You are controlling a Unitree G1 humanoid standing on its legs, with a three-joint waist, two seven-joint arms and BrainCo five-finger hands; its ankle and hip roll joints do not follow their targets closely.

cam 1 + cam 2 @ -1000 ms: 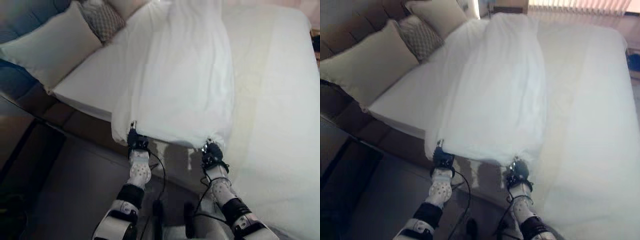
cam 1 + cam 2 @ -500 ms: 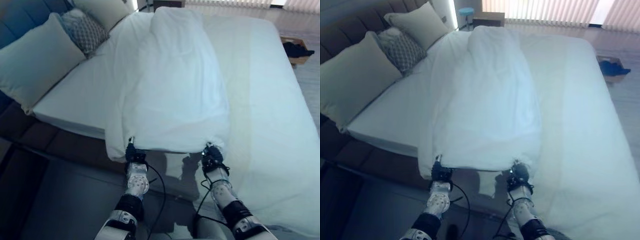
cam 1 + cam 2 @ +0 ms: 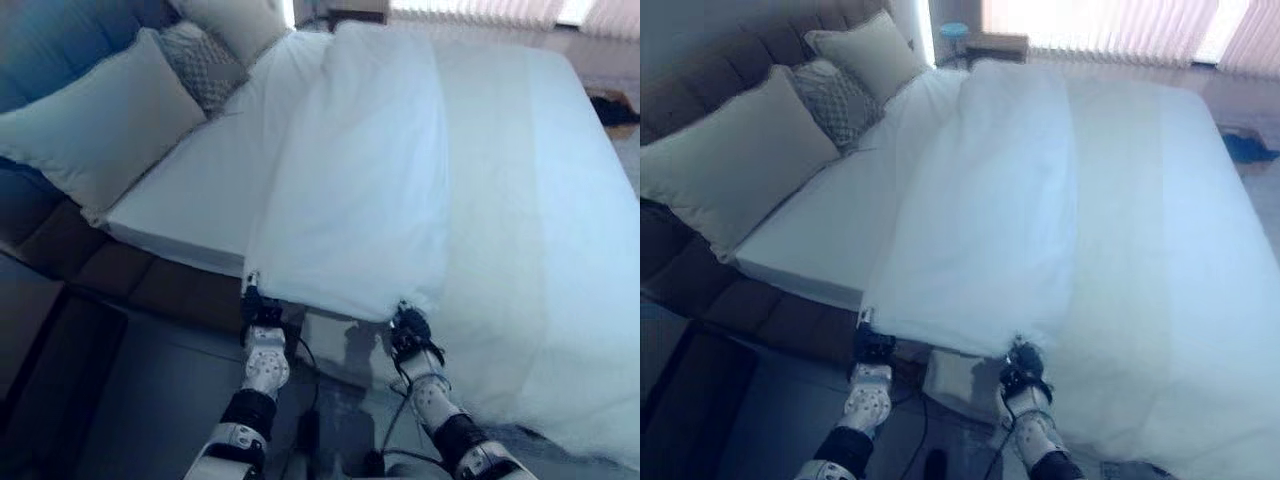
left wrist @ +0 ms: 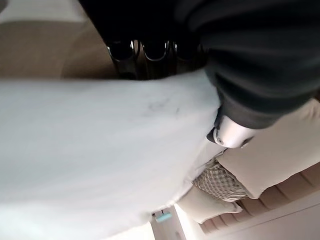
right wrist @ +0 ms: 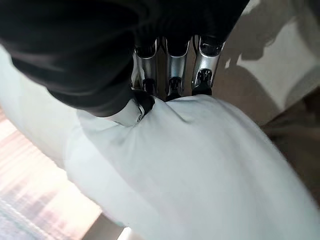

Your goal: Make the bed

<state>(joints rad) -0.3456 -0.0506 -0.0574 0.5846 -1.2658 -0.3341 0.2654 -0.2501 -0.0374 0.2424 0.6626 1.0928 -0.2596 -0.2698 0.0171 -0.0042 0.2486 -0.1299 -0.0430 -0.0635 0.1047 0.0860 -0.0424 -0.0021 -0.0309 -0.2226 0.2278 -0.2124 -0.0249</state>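
Observation:
A white duvet [image 3: 360, 190] lies in a long band across the bed [image 3: 560, 200], its near edge hanging past the bed's side. My left hand [image 3: 258, 308] is shut on the duvet's near left corner, and my right hand [image 3: 409, 327] is shut on the near right corner. In the left wrist view the fingers [image 4: 150, 52] and thumb [image 4: 227, 135] pinch the white cloth [image 4: 100, 140]. The right wrist view has the fingers [image 5: 170, 70] curled into the cloth [image 5: 200, 170] the same way.
Pillows lean on the headboard at the left: a large cream one [image 3: 95, 125], a patterned one [image 3: 205, 70] and another cream one [image 3: 235, 15]. The brown bed frame [image 3: 150, 285] runs below the mattress. A dark floor [image 3: 140, 400] lies at the lower left.
Both hands have stayed shut on the duvet's corners and the near edge now looks straighter and tauter. The camera has shifted, so the whole bed sits differently in view.

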